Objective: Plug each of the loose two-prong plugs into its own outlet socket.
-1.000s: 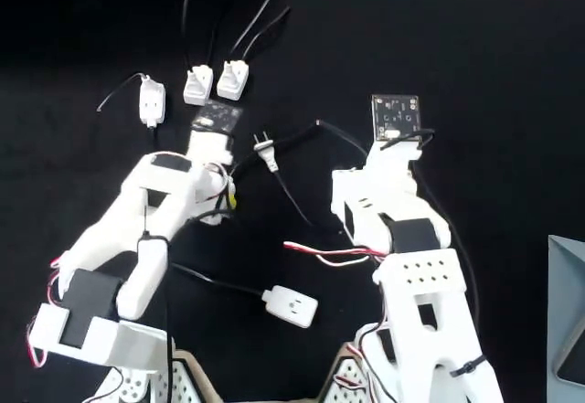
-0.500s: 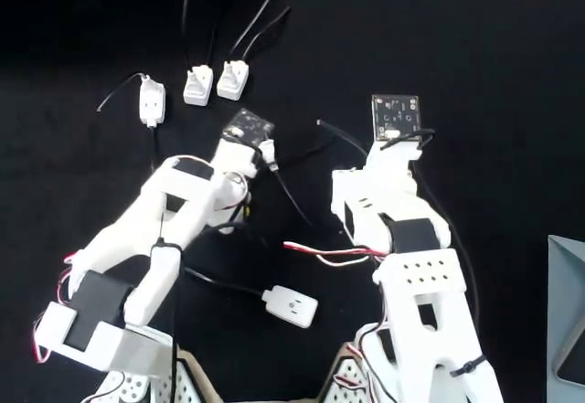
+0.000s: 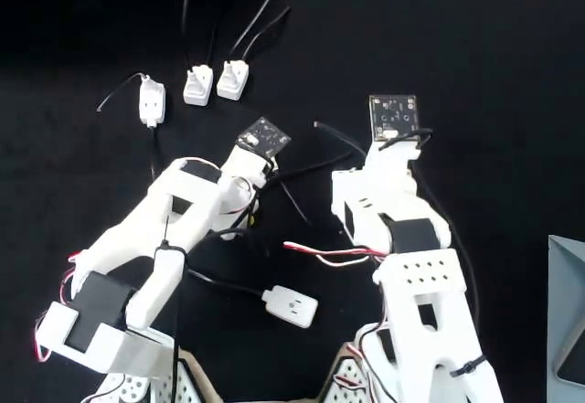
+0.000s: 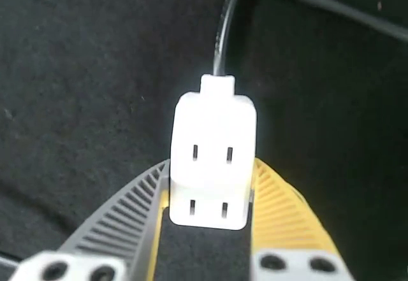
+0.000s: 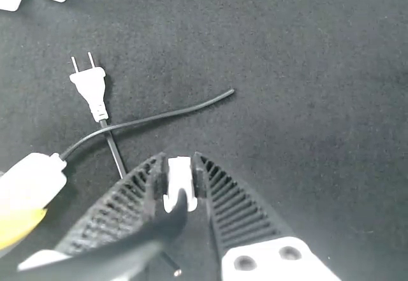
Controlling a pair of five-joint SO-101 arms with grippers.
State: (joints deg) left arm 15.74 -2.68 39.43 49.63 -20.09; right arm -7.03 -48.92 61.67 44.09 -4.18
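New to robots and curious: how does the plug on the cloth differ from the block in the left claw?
The plug has two prongs; the socket block has slots. The plug lies free on the cloth; the block is clamped in the left gripper. Both are white with black cords.

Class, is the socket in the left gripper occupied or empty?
Empty: the socket in the left gripper shows bare slots, nothing inserted.

Open cloth (image 5: 306,51) lies at the prong end of the loose plug (image 5: 89,86). At its cord end we meet a thin black cable (image 5: 166,111) crossing it, the socket block (image 5: 29,179) in the left gripper (image 4: 210,188) just beside, and the white connector (image 5: 178,174) in the right gripper (image 5: 180,165) near.
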